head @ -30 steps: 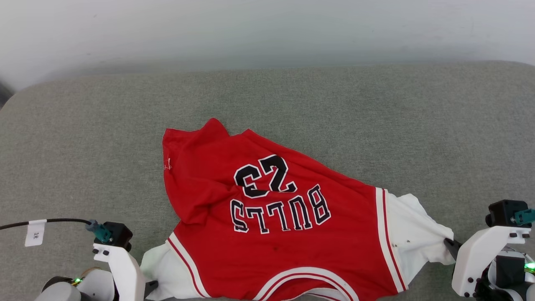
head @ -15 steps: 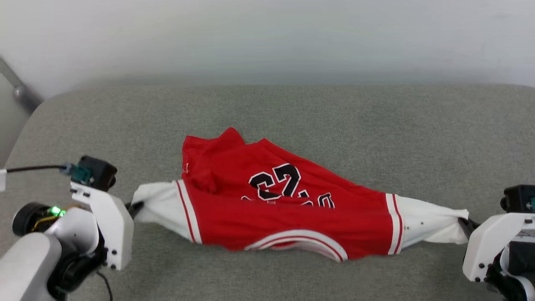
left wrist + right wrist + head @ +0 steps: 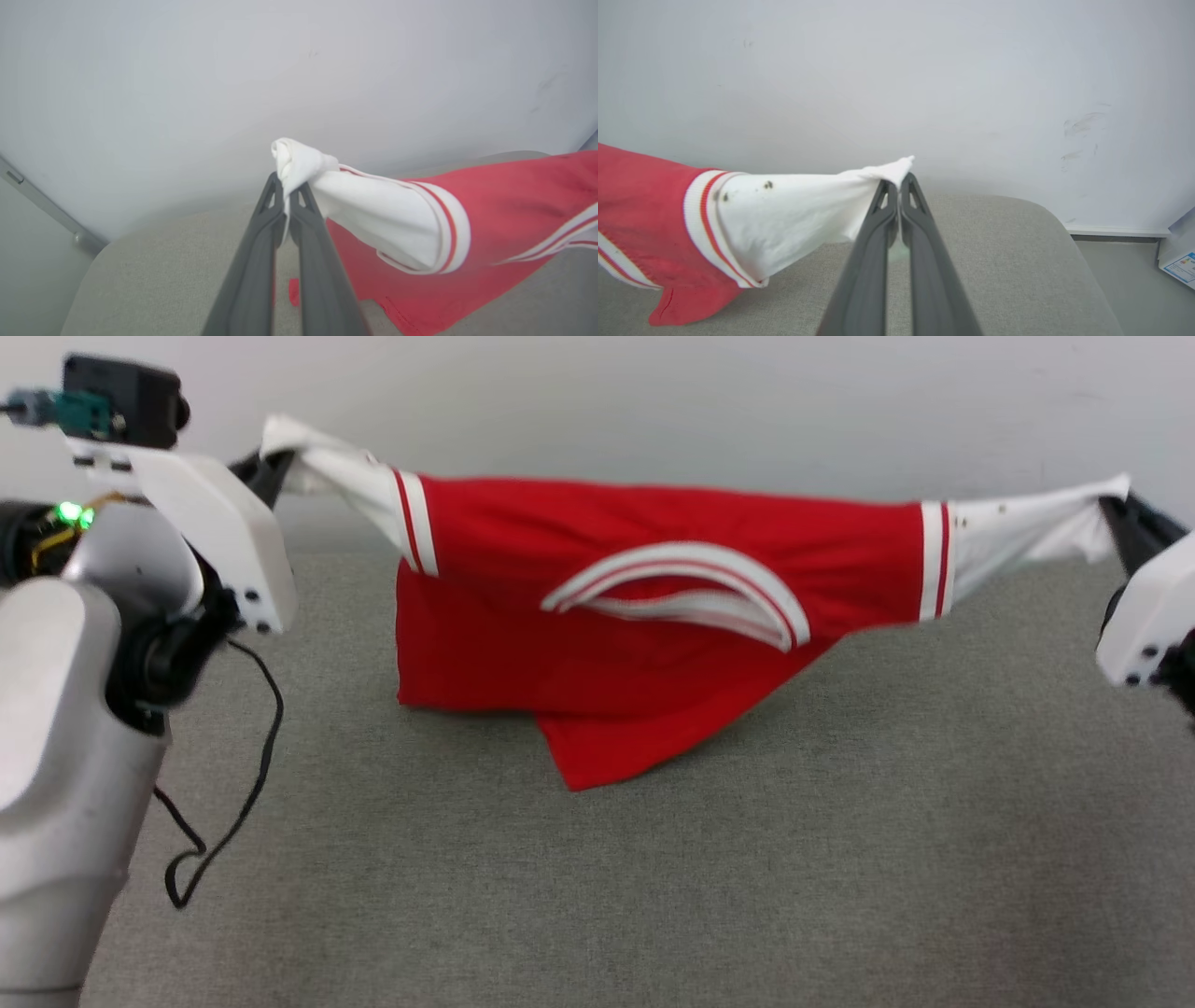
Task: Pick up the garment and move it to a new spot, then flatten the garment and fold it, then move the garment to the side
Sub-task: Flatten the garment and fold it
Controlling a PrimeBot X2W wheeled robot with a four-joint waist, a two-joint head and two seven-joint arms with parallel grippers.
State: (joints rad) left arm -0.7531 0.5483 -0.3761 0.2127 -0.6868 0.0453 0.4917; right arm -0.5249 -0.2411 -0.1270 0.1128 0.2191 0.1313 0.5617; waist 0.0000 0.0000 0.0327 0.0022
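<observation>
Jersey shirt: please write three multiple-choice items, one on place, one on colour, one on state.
1. Where does the left hand grip the jersey shirt? A collar; B white sleeve end; C bottom hem.
2. What colour is the shirt's body? A red; B black; C green.
3. How is the shirt held? A folded flat; B crumpled in a heap; C stretched in the air between both hands.
Answers: B: it pinches bunched white sleeve cloth. A: the body between the sleeves is red. C: the right hand holds the other sleeve, cloth taut.

White wrist housing [image 3: 219, 537], grey forearm [image 3: 56, 756], black cable [image 3: 245, 803] — dark left pincer [image 3: 287, 187]
</observation>
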